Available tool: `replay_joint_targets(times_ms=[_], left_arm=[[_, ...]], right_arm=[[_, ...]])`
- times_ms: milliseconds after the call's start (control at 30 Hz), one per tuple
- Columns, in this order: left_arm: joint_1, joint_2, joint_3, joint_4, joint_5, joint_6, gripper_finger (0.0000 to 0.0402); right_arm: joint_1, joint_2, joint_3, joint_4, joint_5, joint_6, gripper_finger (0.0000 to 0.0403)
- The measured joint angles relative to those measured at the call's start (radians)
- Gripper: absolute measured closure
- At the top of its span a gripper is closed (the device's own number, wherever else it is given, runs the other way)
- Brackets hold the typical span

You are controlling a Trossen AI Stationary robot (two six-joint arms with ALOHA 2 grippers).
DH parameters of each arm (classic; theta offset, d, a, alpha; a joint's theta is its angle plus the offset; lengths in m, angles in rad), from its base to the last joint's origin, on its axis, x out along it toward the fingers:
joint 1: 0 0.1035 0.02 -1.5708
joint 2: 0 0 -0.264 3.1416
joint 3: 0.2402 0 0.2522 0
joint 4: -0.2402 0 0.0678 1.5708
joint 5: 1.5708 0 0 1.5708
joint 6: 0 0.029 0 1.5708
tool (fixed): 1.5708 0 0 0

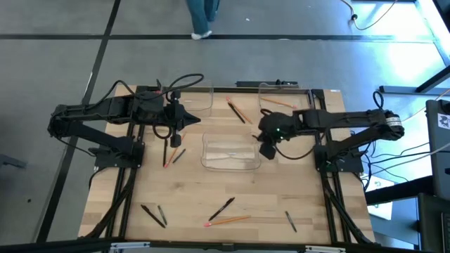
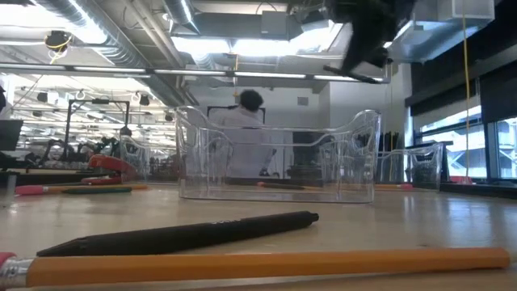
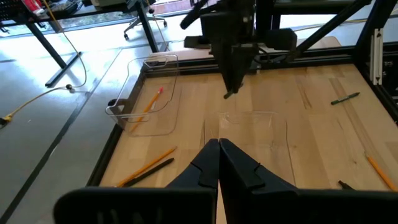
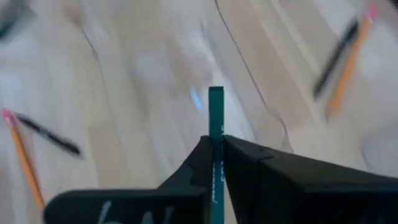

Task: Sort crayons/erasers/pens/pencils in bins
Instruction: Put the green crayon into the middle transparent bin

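My right gripper is shut on a dark-green crayon, above the right end of the clear middle bin. It also shows in the left wrist view and at the top of the low view. My left gripper is shut and empty, in the air left of the middle bin and near the far-left bin; its shut fingers show in its own wrist view. A third bin at the far right holds a pencil. My right gripper pinches the crayon's shaft between its two fingers. The crayon lies across the fingers, and its free end sticks out past the fingertips. The fingers point down from above, and the crayon is lifted clear of the table.
A pencil and a pen lie between the far bins, and another pair lies left of the middle bin. Pens, a pencil and a short stick lie near the front edge.
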Motion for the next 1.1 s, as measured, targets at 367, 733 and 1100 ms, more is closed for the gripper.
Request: replay_joint_targets(times_ms=[367,733,1100], left_arm=[[0.0,0.0,0.0,0.0,0.0,0.0,0.0401],[0.0,0.0,0.0,-0.001,0.0,0.0,0.0401],[0.0,0.0,0.0,-0.072,0.0,-0.01,0.0401]], right_arm=[[-0.047,0.214,0.0,0.236,-0.097,-0.184,0.0374],[-0.052,0.44,0.0,0.297,-0.12,-0.256,0.0371],[-0.052,0.495,-0.001,0.305,-0.12,-0.28,0.0371]])
